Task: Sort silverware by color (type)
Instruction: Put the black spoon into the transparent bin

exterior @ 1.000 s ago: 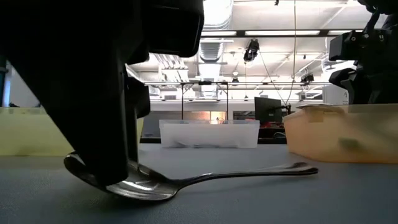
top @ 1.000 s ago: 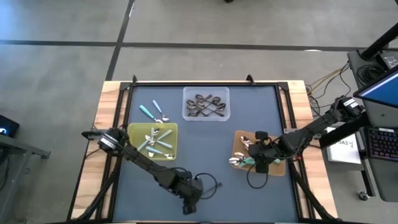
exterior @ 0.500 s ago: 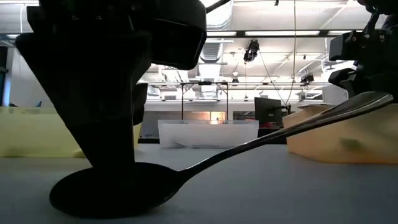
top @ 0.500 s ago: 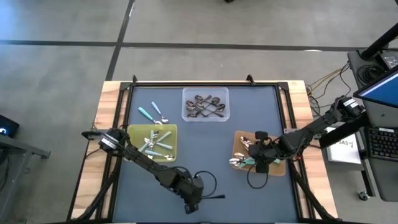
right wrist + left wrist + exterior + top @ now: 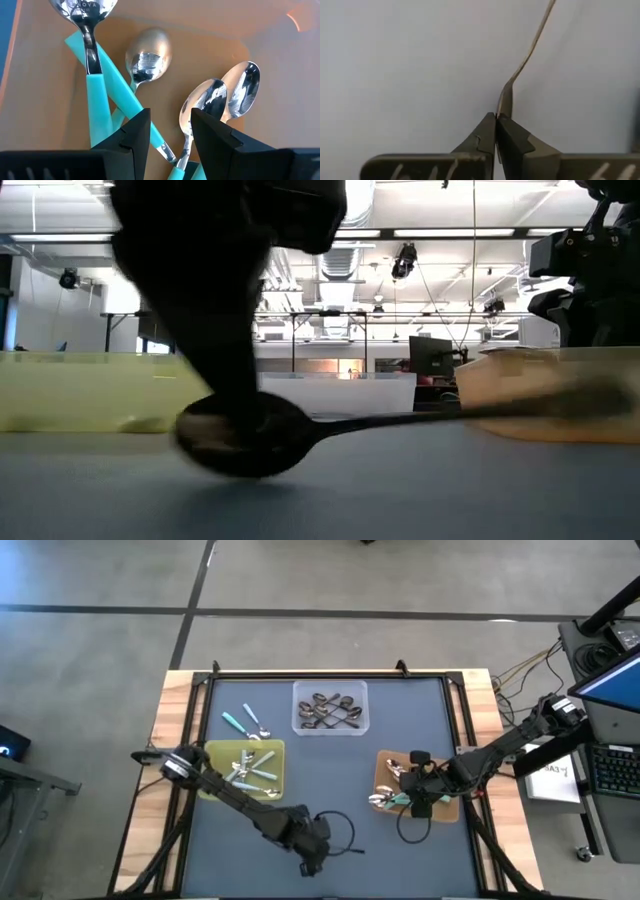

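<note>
The left gripper [image 5: 312, 858] sits at the near edge of the table [image 5: 330, 770], its fingers [image 5: 487, 132] clamped on the bowl end of a dark metal spoon [image 5: 300, 430], whose handle extends toward the right side. In the low view the spoon's bowl hangs just above the mat with the handle roughly level. Open mat surrounds this gripper on all sides. Farther in, the right gripper [image 5: 418, 798] hovers over the orange-brown tray [image 5: 385, 762] near the right edge, its fingers [image 5: 132, 132] parted above teal-handled spoons [image 5: 97, 95] lying crossed in the tray. On the left side the yellow tray [image 5: 215, 752] holds pale-blue-handled spoons [image 5: 252, 768]. Two more handled spoons [image 5: 245, 720] lie loose on the mat just beyond it. At the far edge, the clear tray [image 5: 305, 722] holds a pile of dark utensils [image 5: 332, 710]. The mat's centre stays open.
</note>
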Controlling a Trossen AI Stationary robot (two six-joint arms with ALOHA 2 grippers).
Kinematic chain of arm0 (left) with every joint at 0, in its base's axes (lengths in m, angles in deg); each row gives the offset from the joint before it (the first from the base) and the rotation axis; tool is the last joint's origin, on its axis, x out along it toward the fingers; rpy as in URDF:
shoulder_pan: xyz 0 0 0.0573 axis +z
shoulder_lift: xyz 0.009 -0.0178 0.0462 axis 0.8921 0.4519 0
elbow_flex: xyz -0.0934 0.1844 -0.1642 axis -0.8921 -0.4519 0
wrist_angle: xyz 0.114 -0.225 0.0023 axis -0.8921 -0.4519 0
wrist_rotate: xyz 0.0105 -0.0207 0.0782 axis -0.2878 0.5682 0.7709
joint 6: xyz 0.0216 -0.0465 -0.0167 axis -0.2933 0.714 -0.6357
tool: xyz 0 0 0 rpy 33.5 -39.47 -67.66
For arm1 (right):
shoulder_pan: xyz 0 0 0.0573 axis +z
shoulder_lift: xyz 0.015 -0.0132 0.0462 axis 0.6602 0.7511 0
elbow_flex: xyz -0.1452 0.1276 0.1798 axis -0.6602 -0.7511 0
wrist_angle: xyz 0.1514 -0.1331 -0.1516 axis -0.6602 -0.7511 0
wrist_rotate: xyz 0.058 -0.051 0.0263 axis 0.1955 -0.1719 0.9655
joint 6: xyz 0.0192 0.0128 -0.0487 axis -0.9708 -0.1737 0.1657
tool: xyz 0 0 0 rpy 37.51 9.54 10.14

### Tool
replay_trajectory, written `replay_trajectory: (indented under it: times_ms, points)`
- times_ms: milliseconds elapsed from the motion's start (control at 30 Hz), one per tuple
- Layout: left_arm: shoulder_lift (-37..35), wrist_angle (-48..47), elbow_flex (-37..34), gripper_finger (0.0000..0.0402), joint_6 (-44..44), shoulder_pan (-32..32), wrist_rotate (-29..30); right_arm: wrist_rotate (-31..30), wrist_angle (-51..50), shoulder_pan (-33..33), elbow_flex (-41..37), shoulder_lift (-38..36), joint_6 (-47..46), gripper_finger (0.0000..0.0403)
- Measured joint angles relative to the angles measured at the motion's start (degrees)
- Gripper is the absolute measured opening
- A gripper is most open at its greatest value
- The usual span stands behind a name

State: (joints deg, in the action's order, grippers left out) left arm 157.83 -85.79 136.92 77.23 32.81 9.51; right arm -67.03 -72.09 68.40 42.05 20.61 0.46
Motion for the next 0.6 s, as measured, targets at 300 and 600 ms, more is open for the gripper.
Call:
replay_trajectory:
  times_ms: [300, 600]
  points:
    - [-1.6, -15.3, 6.8, 0.0001, -5.8, 7.7, 7.5, 0.0, 1.5, 0.0, 0.0, 0.0, -0.1, 0.0132]
    - [-9.8, -15.4, 6.3, 0.0000, -18.3, 19.6, 15.7, 0.0, 1.7, 0.0, 0.0, 0.0, -0.2, 0.0132]
